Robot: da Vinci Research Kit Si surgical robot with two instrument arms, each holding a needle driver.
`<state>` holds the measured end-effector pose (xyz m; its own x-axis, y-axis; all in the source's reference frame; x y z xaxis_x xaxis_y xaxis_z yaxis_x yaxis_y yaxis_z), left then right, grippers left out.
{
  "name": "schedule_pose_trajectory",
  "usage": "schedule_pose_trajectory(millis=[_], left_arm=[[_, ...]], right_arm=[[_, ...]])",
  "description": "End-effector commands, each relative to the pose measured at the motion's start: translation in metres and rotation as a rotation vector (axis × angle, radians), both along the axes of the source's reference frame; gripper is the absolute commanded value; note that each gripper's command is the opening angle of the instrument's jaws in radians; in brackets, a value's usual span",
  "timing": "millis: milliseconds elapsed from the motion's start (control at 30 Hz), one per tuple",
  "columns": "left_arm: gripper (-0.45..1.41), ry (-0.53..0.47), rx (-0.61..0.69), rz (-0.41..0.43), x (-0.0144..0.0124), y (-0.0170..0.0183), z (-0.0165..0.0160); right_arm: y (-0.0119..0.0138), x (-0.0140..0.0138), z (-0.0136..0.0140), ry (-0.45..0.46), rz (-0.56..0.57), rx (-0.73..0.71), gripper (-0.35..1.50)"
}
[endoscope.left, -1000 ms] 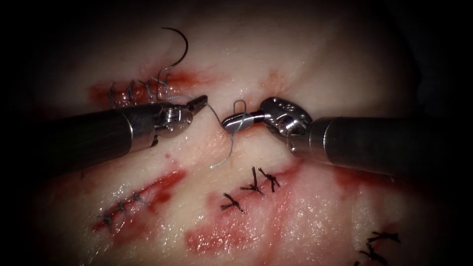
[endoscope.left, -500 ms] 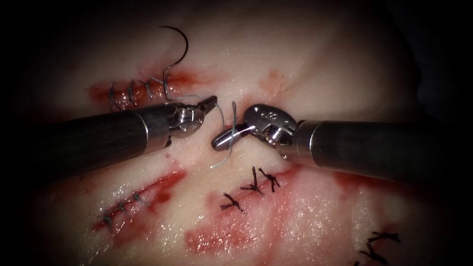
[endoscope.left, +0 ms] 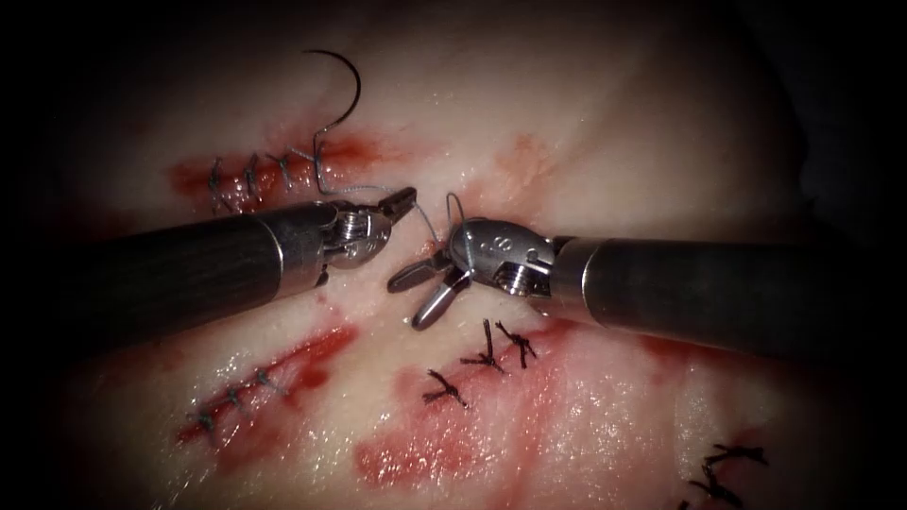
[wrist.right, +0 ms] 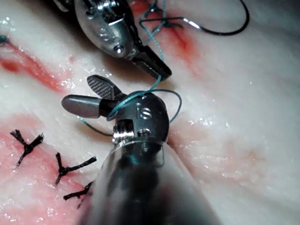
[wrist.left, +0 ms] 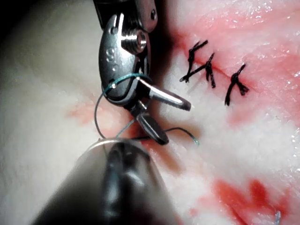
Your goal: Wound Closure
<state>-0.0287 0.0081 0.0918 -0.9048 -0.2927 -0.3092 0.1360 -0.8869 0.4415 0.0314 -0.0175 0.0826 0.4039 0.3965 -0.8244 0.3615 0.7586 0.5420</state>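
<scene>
Tissue [endoscope.left: 605, 142], needle [endoscope.left: 348, 85] lying free, curve opening left

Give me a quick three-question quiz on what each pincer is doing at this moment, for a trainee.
1. Fill in: the curved needle, held by neither tool, lies on the ____.
2. True or false: the right pincer stands open.
3. The left pincer is shut on: A) the needle, B) the thread, C) nothing.

Key: 1. tissue. 2. True. 3. B.
</scene>
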Motion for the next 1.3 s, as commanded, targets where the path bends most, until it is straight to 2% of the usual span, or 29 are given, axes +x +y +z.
schedule_pose_trajectory(millis=[33,67,267,467,667,900,1000,1033,1067,1100,1300], left_arm=[[-0.45,-0.002,-0.003,0.001,-0.0006,0.0006,0.0004],[-0.45,-0.003,-0.003,0.003,-0.0004,0.0005,0.0004],[-0.45,-0.01,-0.003,0.012,0.0005,0.0002,0.0002],[-0.45,-0.006,-0.004,0.014,0.0011,-0.0002,-0.0001],[-0.45,0.005,-0.006,0.01,0.0016,-0.0006,-0.0004],[-0.45,0.007,-0.007,0.01,0.0018,-0.0011,-0.0006],[-0.45,0.008,-0.007,0.009,0.0018,-0.0012,-0.0006],[-0.45,0.009,-0.008,0.009,0.0018,-0.0013,-0.0006],[-0.45,0.009,-0.008,0.008,0.0018,-0.0014,-0.0006],[-0.45,0.011,-0.009,0.007,0.0018,-0.0016,-0.0007],[-0.45,0.018,-0.008,0.005,0.0022,-0.0029,-0.0014]], right_arm=[[0.0005,0.0012,0.0004,-0.009,-0.005,-0.013,0.89],[0.0004,0.0019,0.0005,-0.049,-0.044,-0.079,0.91],[-0.0002,0.0037,0.0004,-0.167,-0.141,-0.201,0.83],[-0.0017,0.0052,0.0011,-0.248,-0.218,-0.276,0.89],[-0.0028,0.005,0.0018,-0.34,-0.303,-0.337,0.94],[-0.003,0.0044,0.0021,-0.384,-0.34,-0.357,0.79],[-0.0031,0.0046,0.0025,-0.386,-0.338,-0.36,0.64],[-0.0031,0.0046,0.0026,-0.383,-0.34,-0.366,0.31],[-0.0032,0.0046,0.0028,-0.378,-0.347,-0.368,-0.2],[-0.0033,0.0046,0.003,-0.373,-0.355,-0.372,-0.35],[-0.0028,0.0041,0.0033,-0.374,-0.358,-0.372,-0.35]])
